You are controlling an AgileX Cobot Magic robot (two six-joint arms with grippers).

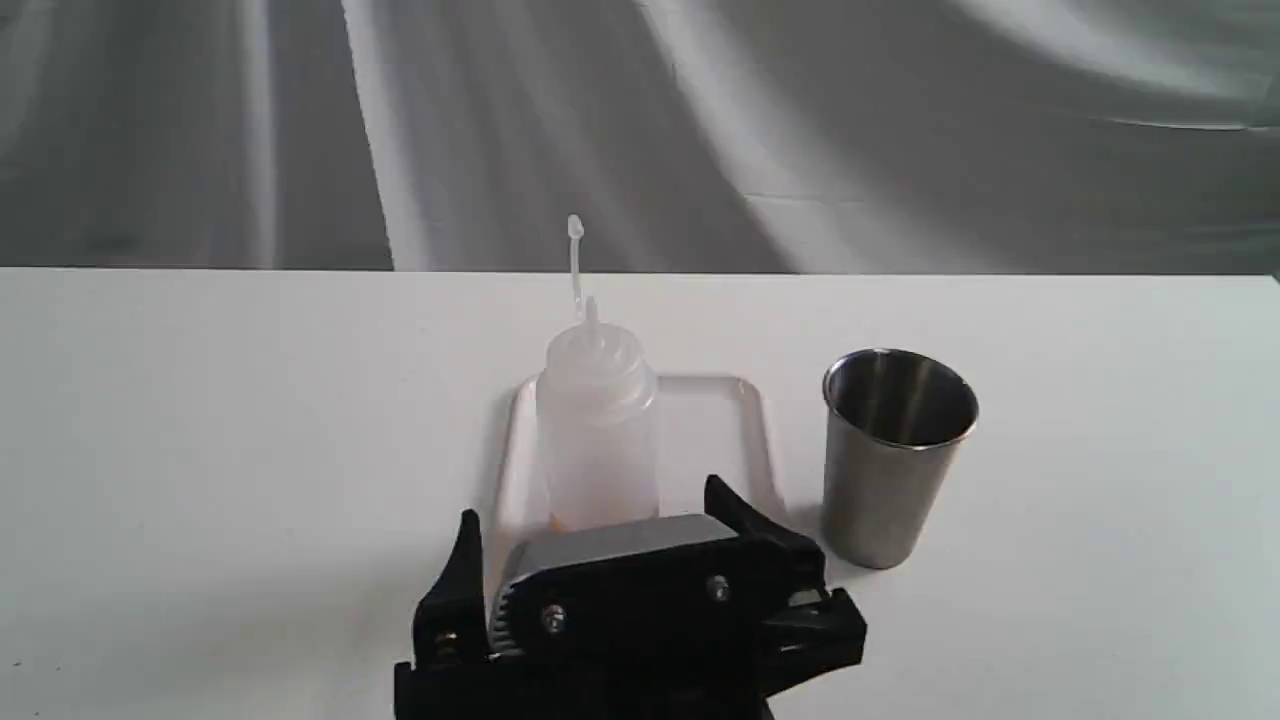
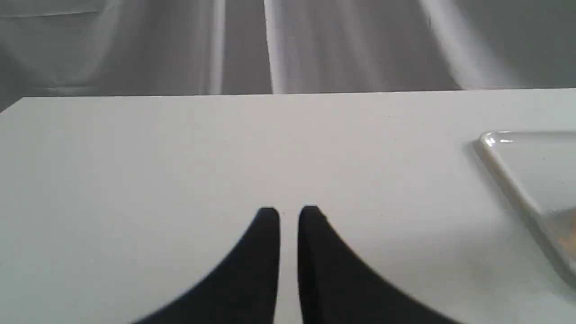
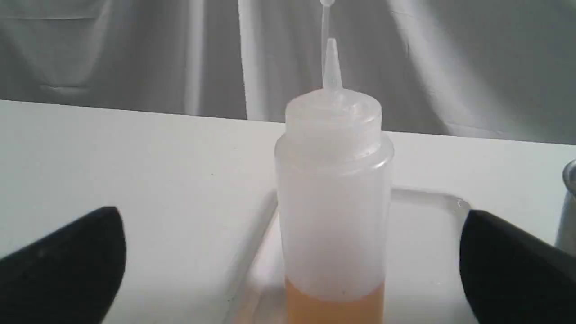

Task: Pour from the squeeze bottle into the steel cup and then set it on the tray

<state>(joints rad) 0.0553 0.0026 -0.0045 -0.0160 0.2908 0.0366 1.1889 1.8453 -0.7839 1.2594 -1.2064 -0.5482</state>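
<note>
The squeeze bottle [image 1: 597,430] stands upright on the white tray [image 1: 745,400], its tethered tip cap sticking up off the nozzle and a low layer of amber liquid at its bottom. To the right of the tray stands the steel cup [image 1: 895,460], upright on the table. My right gripper [image 1: 592,505] is open just in front of the bottle, one finger on each side, not touching it. In the right wrist view the bottle [image 3: 333,202] sits between the spread fingers of that gripper [image 3: 291,216]. Well left of the tray [image 2: 504,166], my left gripper [image 2: 289,211] is shut over bare table.
The white table [image 1: 200,450] ends at a straight far edge against a grey draped cloth [image 1: 640,120]. The cup's rim [image 3: 568,207] shows at the edge of the right wrist view, close to one finger.
</note>
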